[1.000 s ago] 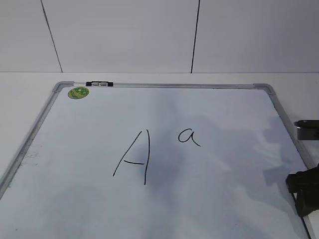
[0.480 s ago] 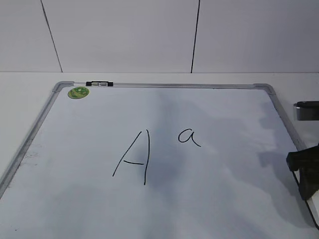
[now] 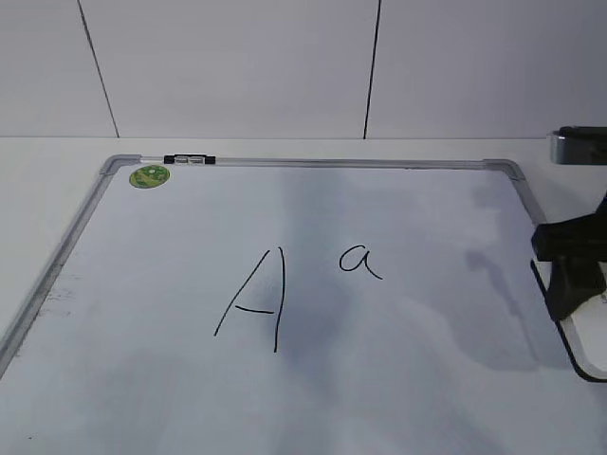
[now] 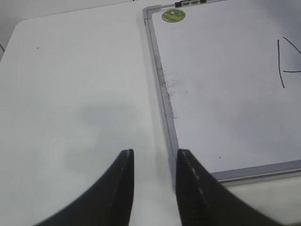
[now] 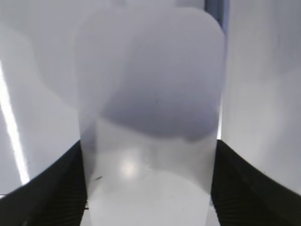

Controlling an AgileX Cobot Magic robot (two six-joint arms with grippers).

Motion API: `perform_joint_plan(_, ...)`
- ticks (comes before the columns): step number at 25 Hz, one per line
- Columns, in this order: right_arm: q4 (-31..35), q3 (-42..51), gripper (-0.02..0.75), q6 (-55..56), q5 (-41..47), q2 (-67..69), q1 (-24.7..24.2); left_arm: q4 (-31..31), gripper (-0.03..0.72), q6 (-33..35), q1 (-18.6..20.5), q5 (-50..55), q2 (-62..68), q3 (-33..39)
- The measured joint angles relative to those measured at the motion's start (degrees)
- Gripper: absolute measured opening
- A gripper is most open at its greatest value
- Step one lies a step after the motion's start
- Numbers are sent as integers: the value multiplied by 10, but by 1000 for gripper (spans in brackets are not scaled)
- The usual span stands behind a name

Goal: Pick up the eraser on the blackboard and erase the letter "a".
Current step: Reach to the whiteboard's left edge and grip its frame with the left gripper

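Note:
The blackboard (image 3: 427, 379) is a white board with a grey frame, lying flat on the table. The small letter "a" (image 3: 359, 260) is near its middle, right of a large capital "A" (image 3: 256, 299). My right gripper (image 3: 572, 275) is at the board's right edge, shut on the white eraser (image 3: 586, 343), whose dark base edge shows below the jaws. In the right wrist view the eraser (image 5: 150, 117) fills the space between the jaws (image 5: 148, 155). My left gripper (image 4: 155, 155) is open and empty over the table by the board's near left corner (image 4: 225, 94).
A round green sticker (image 3: 149, 175) sits in the board's far left corner, with a small black-and-silver clip (image 3: 189, 160) on the top frame beside it. A white wall rises behind the table. White table surface (image 4: 70, 94) lies left of the board.
My right gripper has risen and shifted a little left at the board's right edge, and the eraser now shows beneath it. Its shadow on the board has moved left.

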Motion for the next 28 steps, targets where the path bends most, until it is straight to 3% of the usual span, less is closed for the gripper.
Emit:
perform_joint_plan(14, 4, -90, 562, -19, 35, 37, 66, 0, 235, 0, 0, 0, 0, 0)
perform_joint_plan(22, 4, -100, 562, -23, 37, 51, 121, 0, 235, 0, 0, 0, 0, 0)
perform_joint_plan(28, -1, -100, 562, -23, 37, 51, 131, 0, 235, 0, 0, 0, 0, 0)
